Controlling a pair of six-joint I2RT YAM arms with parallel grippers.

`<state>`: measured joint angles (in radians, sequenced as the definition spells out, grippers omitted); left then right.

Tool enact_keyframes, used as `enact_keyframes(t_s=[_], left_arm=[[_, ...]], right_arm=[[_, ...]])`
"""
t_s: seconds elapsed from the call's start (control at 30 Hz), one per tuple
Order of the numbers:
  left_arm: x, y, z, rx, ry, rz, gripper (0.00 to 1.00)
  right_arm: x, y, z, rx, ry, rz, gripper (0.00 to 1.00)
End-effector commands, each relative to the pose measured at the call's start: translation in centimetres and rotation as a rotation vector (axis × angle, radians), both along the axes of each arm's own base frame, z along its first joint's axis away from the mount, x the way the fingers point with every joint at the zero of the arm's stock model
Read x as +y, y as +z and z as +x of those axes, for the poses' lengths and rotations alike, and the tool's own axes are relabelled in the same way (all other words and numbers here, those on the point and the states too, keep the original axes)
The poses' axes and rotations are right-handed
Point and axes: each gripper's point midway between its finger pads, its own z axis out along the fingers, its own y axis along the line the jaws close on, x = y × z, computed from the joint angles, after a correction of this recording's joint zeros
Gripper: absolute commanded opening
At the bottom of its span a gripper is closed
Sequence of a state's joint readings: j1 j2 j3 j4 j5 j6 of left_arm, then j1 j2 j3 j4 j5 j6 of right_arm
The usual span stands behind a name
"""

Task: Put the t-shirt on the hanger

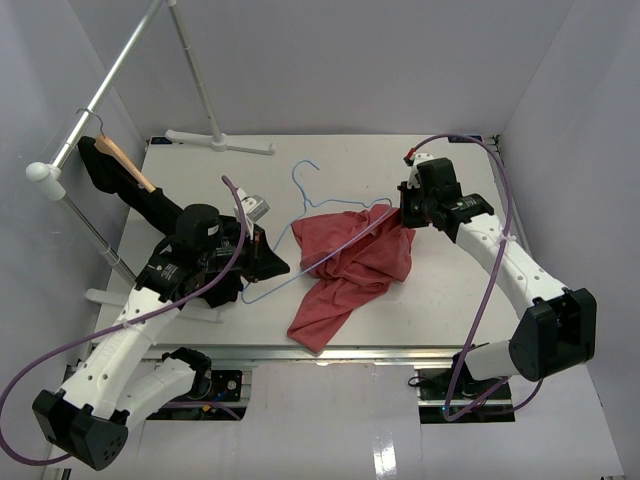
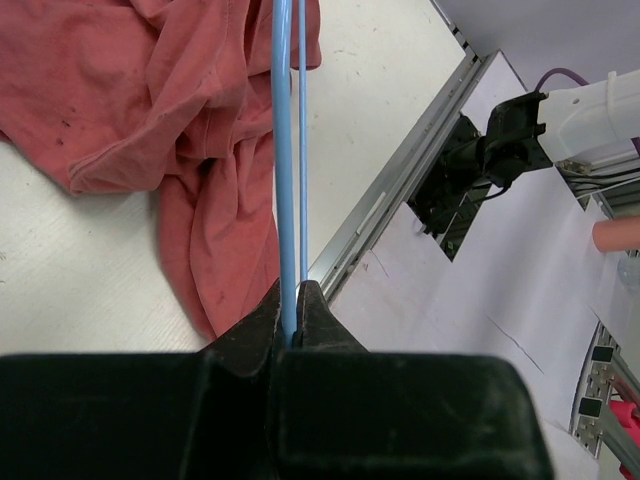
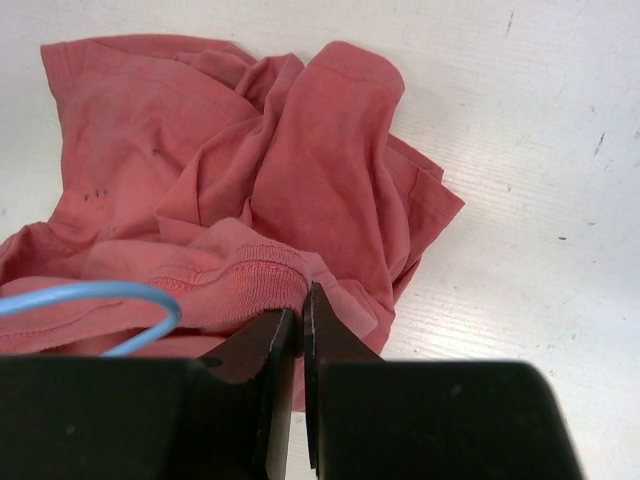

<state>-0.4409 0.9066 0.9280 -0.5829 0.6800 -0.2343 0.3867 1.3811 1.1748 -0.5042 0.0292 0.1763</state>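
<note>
The left tool (image 2: 291,325) is clamped on the hanger (image 2: 285,150), its jaws shut tight on the light-blue wire. The wire runs straight out ahead of the tool, with a thinner strand close alongside it. The t-shirt (image 1: 350,265) lies crumpled on the table (image 1: 450,300) between the two tools. In the left wrist view it lies ahead and to the left of the left tool, and the wire passes over its folds.

The right tool (image 3: 302,315) is closed narrow on a ribbed edge of the t-shirt, probably the collar, though the bunched cloth makes that uncertain. A curve of blue wire lies just left of this tool, against the cloth. A few dark specks on the fabric ahead of it are too small to read as lettering.

Beyond the left tool's outer side, a black garment (image 1: 100,170) hangs on a wooden hanger (image 1: 125,160) from a rail (image 1: 100,95).
</note>
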Motion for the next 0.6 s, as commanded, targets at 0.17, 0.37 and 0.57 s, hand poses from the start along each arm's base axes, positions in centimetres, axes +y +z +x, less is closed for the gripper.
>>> enact_keyframes(t_s=[0.17,0.37,0.57], left_arm=[[-0.4,0.4,-0.5,-0.029,-0.043,-0.016,0.0],[-0.4,-0.4,0.3,-0.013,-0.021,0.01,0.0],[-0.5,-0.5,0.8,-0.006,-0.016,0.023,0.0]], right_arm=[[0.0,2.9,1.4,-0.057,-0.007,0.035,0.08],[-0.2,3.0,1.3,-0.061,-0.006,0.032,0.08],[-0.1,3.4,1.7,-0.058,-0.012,0.035,0.08]])
